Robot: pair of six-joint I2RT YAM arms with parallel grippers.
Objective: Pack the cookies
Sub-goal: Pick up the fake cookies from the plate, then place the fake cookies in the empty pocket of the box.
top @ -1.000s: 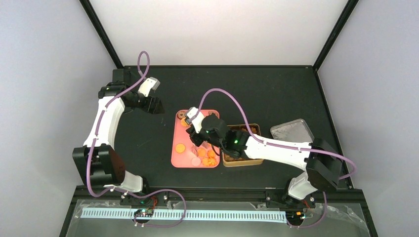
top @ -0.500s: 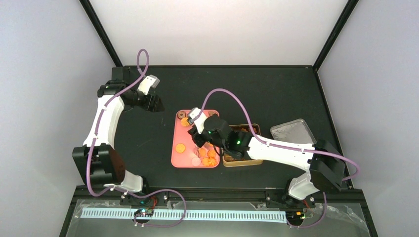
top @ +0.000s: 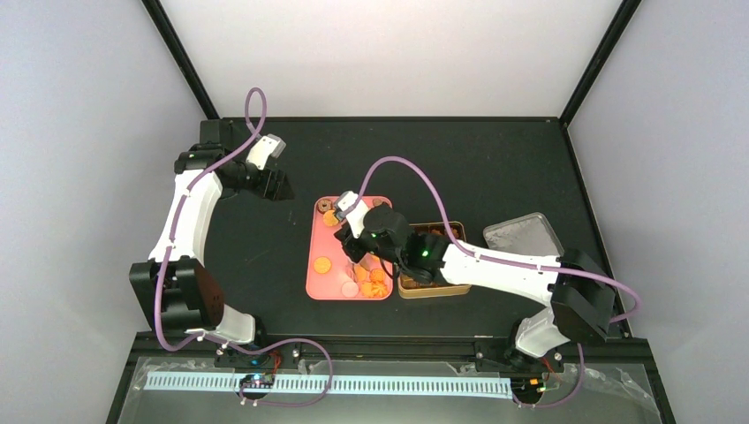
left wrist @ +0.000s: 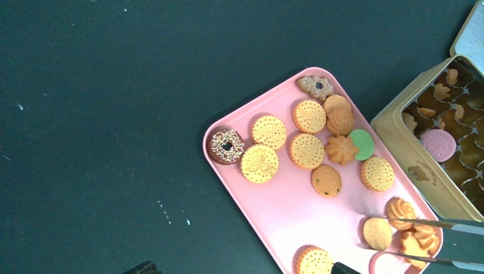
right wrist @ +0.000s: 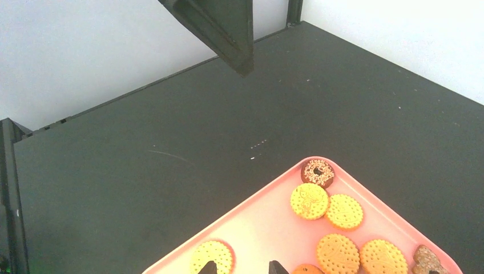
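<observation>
Cookies on tray; right gripper's fingers above

Cookies lie on the tray (tin just right).

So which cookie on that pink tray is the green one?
The smooth round cookie touching the orange flower-shaped cookie. It is the only green one; every other cookie there is yellow, orange, brown or pink.

Mostly orange and yellow cookies lie flat across the pink tray, one pink inside the tin.
</observation>
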